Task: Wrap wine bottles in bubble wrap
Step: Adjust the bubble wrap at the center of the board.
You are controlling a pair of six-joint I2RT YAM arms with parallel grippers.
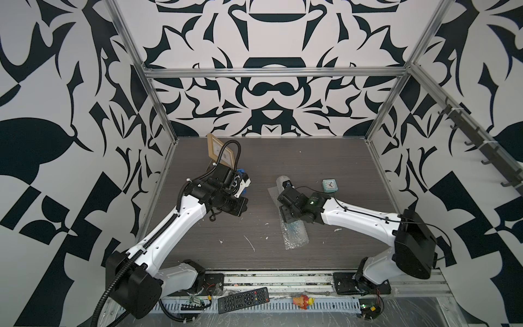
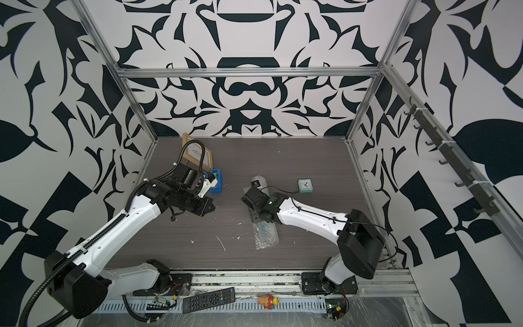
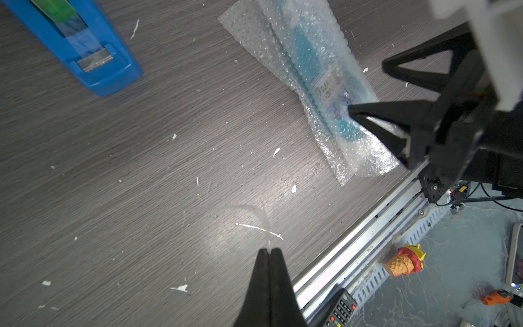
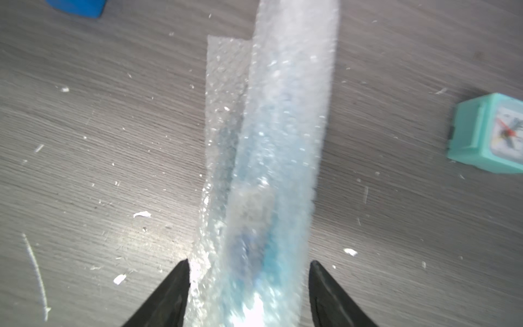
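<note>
The bubble wrap (image 1: 294, 236) (image 2: 265, 235) lies rolled lengthwise round the bottle (image 3: 304, 56) on the grey table, right of centre. Blue liquid and a white label show through the wrap (image 3: 325, 87). A loose flap of wrap (image 4: 226, 85) lies flat beside the roll. My right gripper (image 4: 249, 261) (image 3: 366, 86) is open and hovers above the middle of the roll; neither fingertip (image 4: 181, 271) touches the wrap. My left gripper (image 3: 270, 249) is shut on a thin piece of clear tape, hanging over bare table left of the roll.
A blue tape dispenser (image 3: 82, 48) (image 2: 216, 181) stands by the left arm, a wooden picture frame (image 1: 220, 153) behind it. A teal clock (image 1: 328, 185) (image 4: 489, 133) sits right of the roll. Past the front rail (image 3: 353, 254) lie a remote (image 1: 243, 298) and an ice-cream toy (image 3: 404, 262).
</note>
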